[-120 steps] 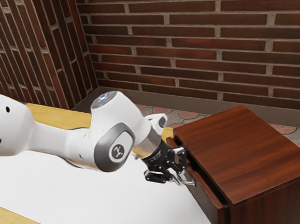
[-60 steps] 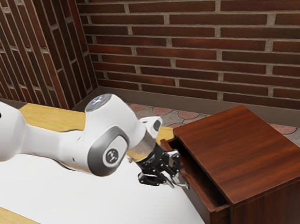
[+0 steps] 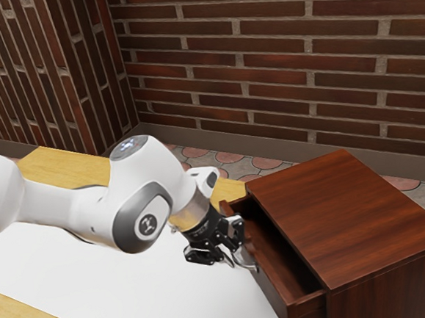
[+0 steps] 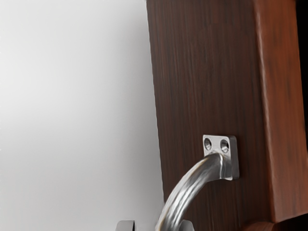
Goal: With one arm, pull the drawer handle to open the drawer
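Exterior view shows the fingers (image 3: 230, 255) clenched on the drawer handle (image 3: 247, 262), with the drawer (image 3: 275, 275) partly out. I would pull straight along its slide, level over the counter (image 3: 98, 293), without twisting.

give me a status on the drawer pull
Jaws shut on handle; drawer partly open; nothing blocking it.

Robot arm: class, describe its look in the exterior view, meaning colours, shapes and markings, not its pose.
The arm has smooth, rounded white segments. One joint carries a grey round cap with a small white mark; another cap on top glints pale blue. The hand is black, behind a shiny collar.
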You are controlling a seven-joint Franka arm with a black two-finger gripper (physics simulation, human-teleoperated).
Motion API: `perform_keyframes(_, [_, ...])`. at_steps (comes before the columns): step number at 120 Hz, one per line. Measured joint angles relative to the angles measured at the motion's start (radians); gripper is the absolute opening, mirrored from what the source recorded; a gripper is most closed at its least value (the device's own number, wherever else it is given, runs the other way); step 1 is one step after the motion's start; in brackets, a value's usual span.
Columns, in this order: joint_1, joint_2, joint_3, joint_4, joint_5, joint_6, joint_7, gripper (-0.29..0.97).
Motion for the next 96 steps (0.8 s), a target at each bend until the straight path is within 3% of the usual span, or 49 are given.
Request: perform_keyframes(96, [0.009, -0.082, 0.0, -0.047, -0.009, -0.074, -0.007, 0.02])
